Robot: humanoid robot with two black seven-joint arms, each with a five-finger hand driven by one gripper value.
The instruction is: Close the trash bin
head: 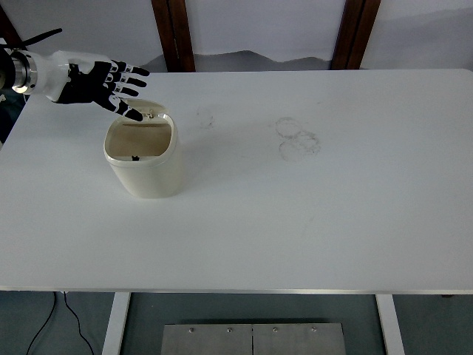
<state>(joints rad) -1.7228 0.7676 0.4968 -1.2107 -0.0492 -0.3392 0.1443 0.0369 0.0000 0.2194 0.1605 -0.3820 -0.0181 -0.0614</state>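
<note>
The cream bin [145, 159] stands on the left part of the white table [310, 207], mouth open, with one small dark catch at its front inner rim. My left hand [100, 81] is over the bin's back rim, fingers [131, 112] spread and gripping nothing, against the tipped lid [151, 112].

Left robot hand [100, 80] extended from left edge, fingers [127, 81] spread

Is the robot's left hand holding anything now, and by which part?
Nothing is held. The left hand is open, fingers spread, over the lid at the back of the cream plastic trash bin.
</note>
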